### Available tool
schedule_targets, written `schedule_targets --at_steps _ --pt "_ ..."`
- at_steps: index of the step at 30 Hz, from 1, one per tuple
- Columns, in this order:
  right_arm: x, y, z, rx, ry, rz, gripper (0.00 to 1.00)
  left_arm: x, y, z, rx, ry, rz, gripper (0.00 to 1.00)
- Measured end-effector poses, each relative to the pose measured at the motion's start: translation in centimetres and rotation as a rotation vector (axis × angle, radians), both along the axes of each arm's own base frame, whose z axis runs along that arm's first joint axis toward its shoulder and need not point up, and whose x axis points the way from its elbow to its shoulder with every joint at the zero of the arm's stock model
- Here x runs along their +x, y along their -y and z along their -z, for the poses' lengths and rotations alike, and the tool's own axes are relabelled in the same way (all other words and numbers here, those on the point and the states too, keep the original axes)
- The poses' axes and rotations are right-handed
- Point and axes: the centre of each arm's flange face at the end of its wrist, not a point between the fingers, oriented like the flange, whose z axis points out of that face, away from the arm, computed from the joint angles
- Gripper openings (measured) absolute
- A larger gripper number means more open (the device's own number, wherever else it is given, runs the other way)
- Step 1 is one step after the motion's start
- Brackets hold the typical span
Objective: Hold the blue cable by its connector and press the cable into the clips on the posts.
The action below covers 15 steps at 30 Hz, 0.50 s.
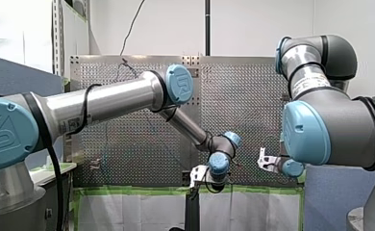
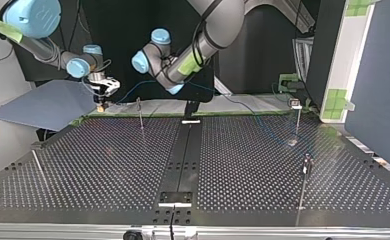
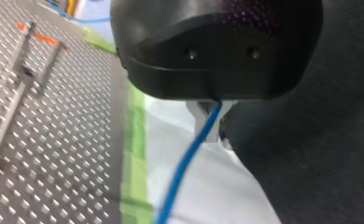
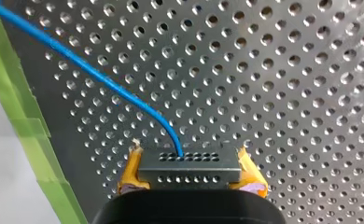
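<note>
In the right wrist view my right gripper [image 4: 189, 161], with yellow pads [image 4: 131, 172], is shut on a dark connector block [image 4: 189, 171]. The blue cable [image 4: 101, 79] leaves the block and curves away over the perforated plate. In the left wrist view my left gripper [image 3: 211, 133] has its metal fingers shut on the blue cable [image 3: 185, 168], which hangs down past the table's green-taped edge. In the top view my right gripper [image 2: 102, 102] is at the far left edge and my left gripper [image 2: 190, 111] at the far middle. A thin post [image 2: 140, 114] stands between them.
More posts stand on the perforated table [image 2: 108, 170] at the top view's right, one far [image 2: 297, 117] and one nearer [image 2: 305, 175], with a low rod at the left [image 2: 38, 167]. A blue-grey board [image 2: 43, 105] lies beyond the far left edge. Green tape [image 3: 136, 154] lines the edge.
</note>
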Motion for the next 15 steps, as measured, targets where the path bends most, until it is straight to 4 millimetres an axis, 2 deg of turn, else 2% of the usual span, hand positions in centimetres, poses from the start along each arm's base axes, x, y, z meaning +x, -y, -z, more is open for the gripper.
schedule_targets --at_steps 5,15 --pt "-0.5 0.5 -0.2 -0.007 0.002 0.009 0.0 0.9 1.4 -1.4 -0.062 0.054 0.0 0.0" --pt "-1.3 1.3 -0.5 -0.015 0.01 0.019 0.0 2.4 1.9 -2.7 -0.14 0.121 -0.029 0.0"
